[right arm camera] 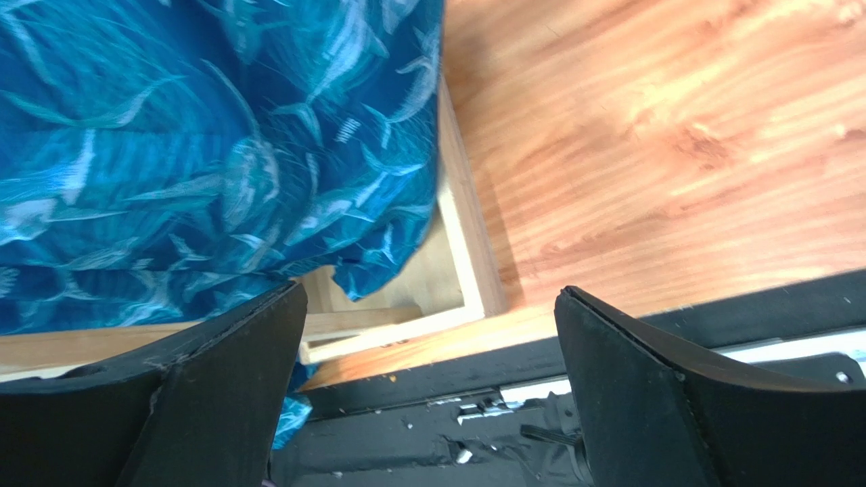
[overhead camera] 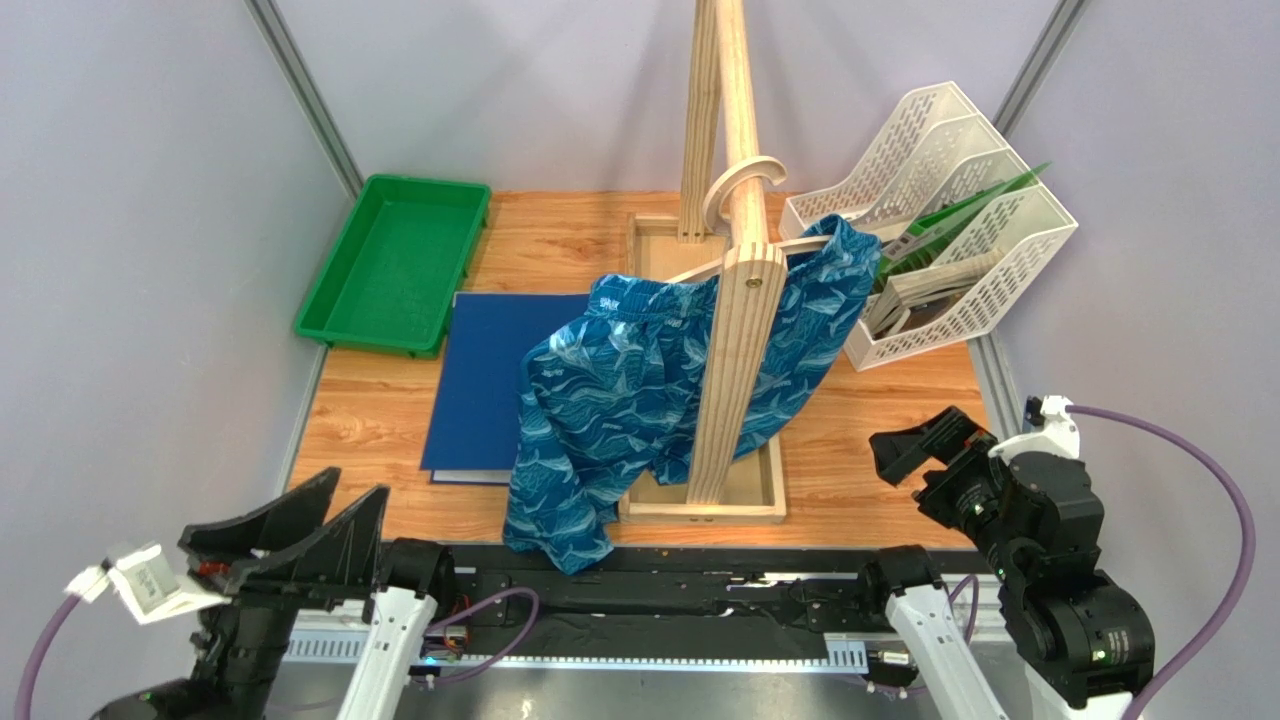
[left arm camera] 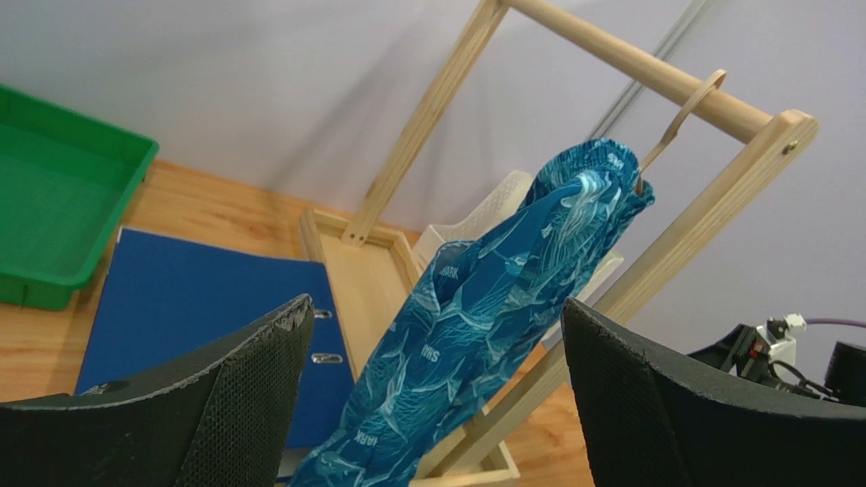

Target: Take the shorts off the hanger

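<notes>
The blue wavy-print shorts [overhead camera: 639,383] hang from the thin wooden hanger [overhead camera: 748,183], whose hook is over the top bar of the wooden stand [overhead camera: 739,300]. The fabric droops down to the near table edge. In the left wrist view the shorts [left arm camera: 488,315] hang in front of my open jaws, and the hanger hook [left arm camera: 683,110] curls over the bar. My left gripper [overhead camera: 323,525] is open and empty at the near left. My right gripper [overhead camera: 932,446] is open and empty at the near right. In the right wrist view the shorts [right arm camera: 203,152] fill the upper left.
A green tray [overhead camera: 394,263] sits at the back left. A dark-blue binder [overhead camera: 489,383] lies flat beside the stand's base frame [overhead camera: 751,503]. A white file rack [overhead camera: 939,218] with papers stands at the back right. A black rail [overhead camera: 676,578] runs along the near edge.
</notes>
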